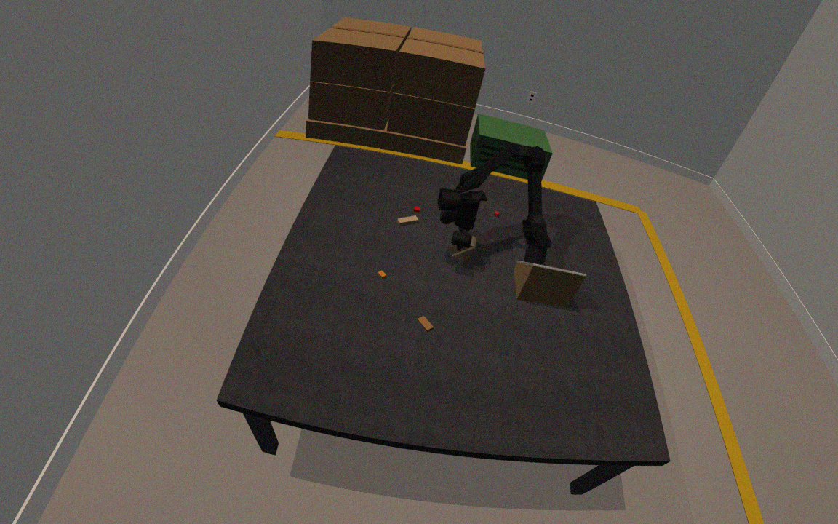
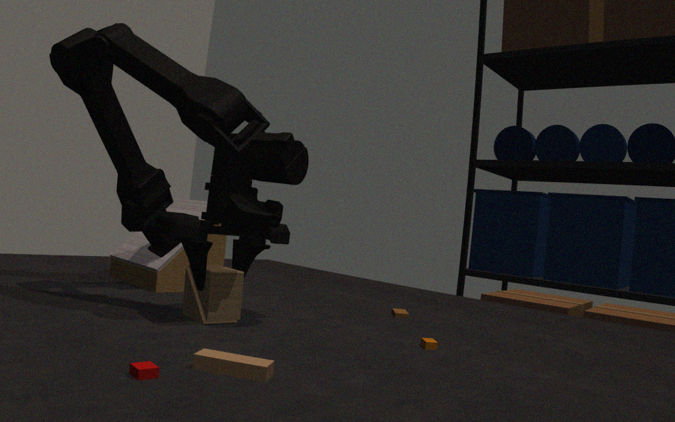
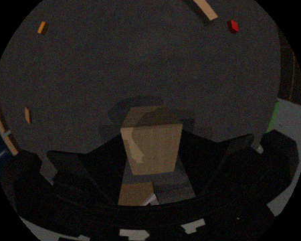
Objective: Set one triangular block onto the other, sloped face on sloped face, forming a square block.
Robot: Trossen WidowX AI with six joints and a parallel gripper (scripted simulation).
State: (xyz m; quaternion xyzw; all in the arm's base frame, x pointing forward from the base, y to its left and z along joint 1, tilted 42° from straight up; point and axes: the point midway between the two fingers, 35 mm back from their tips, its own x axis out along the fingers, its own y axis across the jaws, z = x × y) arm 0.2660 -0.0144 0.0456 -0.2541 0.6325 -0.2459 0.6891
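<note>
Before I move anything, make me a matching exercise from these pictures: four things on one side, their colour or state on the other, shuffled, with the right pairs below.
Things
1. Gripper
2. Long wooden bar
3. Crate-like box on the floor beyond the table
4. Upper triangular block

Colour or state
A. Green
B. Between the fingers
C. Lying on the table near a red block
D. Closed on a block

Right pairs
1-D, 2-C, 3-A, 4-B
</note>
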